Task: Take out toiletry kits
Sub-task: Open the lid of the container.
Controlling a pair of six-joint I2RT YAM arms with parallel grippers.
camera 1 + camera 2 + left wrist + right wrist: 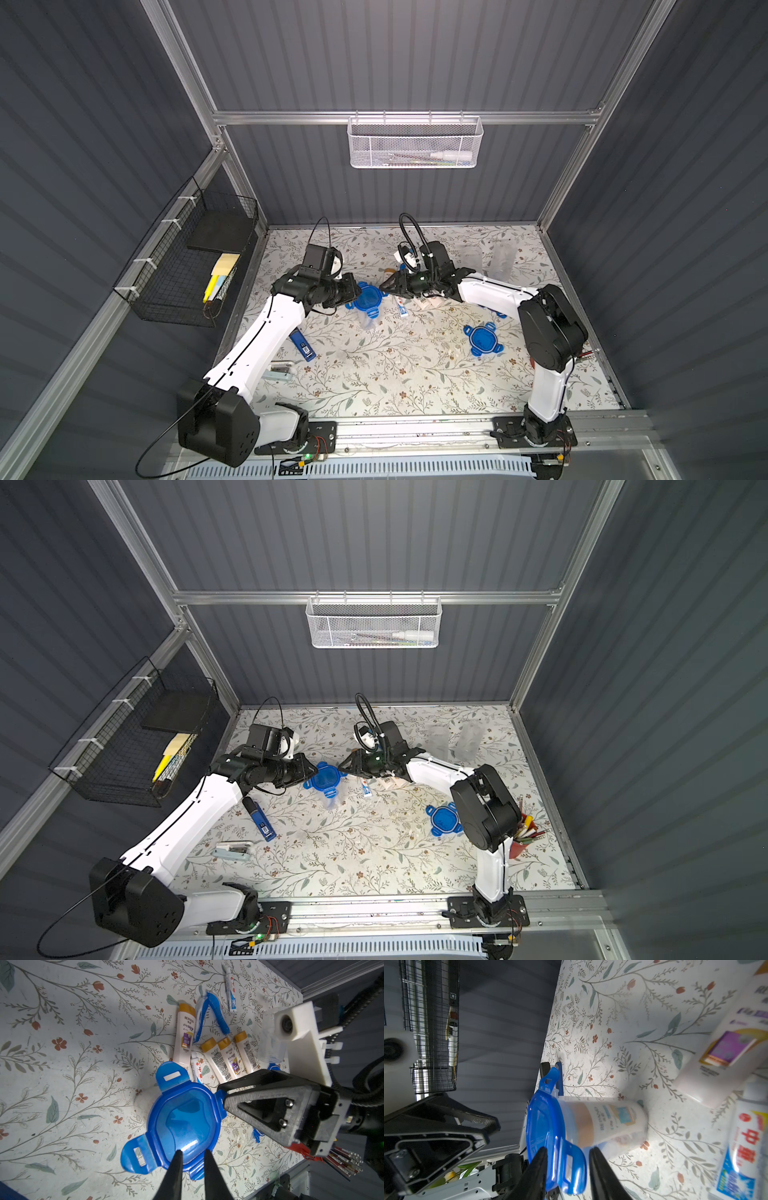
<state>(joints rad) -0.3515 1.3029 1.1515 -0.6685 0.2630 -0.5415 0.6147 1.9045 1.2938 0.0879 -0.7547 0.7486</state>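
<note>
1. Jar [629, 1142] of clear plastic stands upright on the counter [62, 1084] with its blue clip lid [182, 1122] on; a cream bottle [583, 1122] shows inside.
2. Left gripper [193, 1152] is open astride one clip of the lid.
3. Right gripper [568, 1150] has its jaws apart, astride the opposite clip.
4. Loose kit items lie on the counter just beside the jar: cream bottles [185, 1036], toothpaste tubes [231, 993] and toothbrushes [218, 1014].

We enter this as a robot test cell: ribbed wall panels [374, 54], aluminium framing [291, 117], left arm [266, 332] and right arm [490, 291] bolted to a front rail [415, 430], floral tabletop [395, 374], wall-hung wire basket [183, 266].
</note>
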